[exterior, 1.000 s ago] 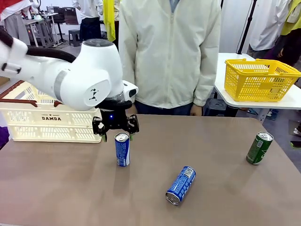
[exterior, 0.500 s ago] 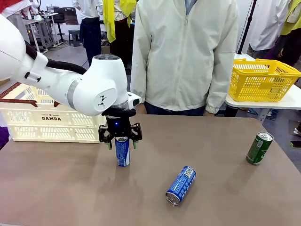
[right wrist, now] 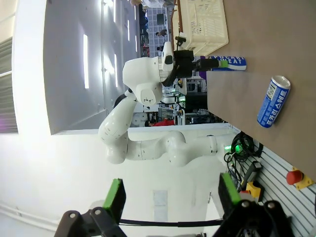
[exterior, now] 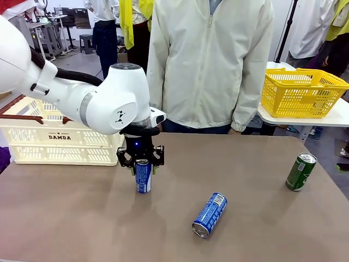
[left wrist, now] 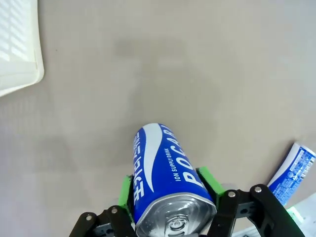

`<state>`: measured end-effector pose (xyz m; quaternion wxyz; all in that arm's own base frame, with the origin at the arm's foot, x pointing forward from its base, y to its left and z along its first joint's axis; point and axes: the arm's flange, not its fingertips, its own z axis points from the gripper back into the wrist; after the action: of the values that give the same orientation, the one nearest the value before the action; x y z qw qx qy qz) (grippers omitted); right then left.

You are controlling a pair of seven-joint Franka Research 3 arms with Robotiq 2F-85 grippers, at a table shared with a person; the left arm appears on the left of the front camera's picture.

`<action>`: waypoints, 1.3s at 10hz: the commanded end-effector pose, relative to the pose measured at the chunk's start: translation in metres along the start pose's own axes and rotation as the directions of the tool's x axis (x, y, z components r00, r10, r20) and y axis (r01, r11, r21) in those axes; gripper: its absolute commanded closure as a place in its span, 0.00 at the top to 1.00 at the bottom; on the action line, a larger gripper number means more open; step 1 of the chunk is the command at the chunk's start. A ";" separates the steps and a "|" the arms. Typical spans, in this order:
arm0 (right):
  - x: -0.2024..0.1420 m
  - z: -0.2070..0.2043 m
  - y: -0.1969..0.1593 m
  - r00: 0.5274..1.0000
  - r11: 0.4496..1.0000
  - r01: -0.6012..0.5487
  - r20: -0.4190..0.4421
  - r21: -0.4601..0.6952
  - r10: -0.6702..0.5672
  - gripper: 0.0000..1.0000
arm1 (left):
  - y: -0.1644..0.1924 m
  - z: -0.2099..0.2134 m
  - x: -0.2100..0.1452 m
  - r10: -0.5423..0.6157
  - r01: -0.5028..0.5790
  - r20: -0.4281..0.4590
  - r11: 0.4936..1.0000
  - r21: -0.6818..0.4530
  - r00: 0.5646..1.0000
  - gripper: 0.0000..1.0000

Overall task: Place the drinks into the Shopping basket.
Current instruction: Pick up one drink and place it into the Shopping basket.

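One upright blue can point(left wrist: 158, 158), white lettering, silver top, appears pinched between the green pads of my left gripper point(left wrist: 168, 186); my right gripper point(right wrist: 172, 193) stands spread.

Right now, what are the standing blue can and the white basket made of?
The standing can looks like thin metal: shiny silver top, glossy blue print. The basket looks like hard plastic: matte cream walls with moulded holes, dark rim.
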<state>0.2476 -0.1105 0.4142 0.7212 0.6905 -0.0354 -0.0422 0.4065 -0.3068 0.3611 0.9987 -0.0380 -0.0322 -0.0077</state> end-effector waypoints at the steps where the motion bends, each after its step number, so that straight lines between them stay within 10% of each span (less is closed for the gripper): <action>1: -0.002 0.004 0.000 1.000 1.000 -0.024 -0.018 -0.012 0.024 1.00 | 0.001 0.000 0.002 -0.015 0.016 -0.012 1.000 0.018 1.000 0.00; 4: -0.002 0.004 0.000 1.000 1.000 -0.024 -0.018 -0.012 0.024 1.00 | 0.005 0.016 -0.004 -0.032 0.032 0.009 0.999 0.018 0.999 0.00; 8: -0.002 0.004 0.000 1.000 1.000 -0.024 -0.018 -0.012 0.024 1.00 | 0.066 0.229 -0.034 -0.152 0.178 0.217 0.978 -0.105 0.964 0.00; 10: -0.002 0.004 0.000 1.000 1.000 -0.024 -0.018 -0.012 0.024 1.00 | 0.123 0.292 0.028 -0.013 0.060 0.321 0.989 -0.136 0.947 0.00; 13: -0.002 0.004 0.000 1.000 1.000 -0.024 -0.018 -0.012 0.024 1.00 | 0.207 0.265 0.112 0.259 -0.252 0.394 0.965 -0.070 0.882 0.00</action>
<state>0.2475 -0.1108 0.4141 0.7212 0.6905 -0.0359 -0.0425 0.4807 -0.0574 0.6361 0.9643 -0.0712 -0.2402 0.0854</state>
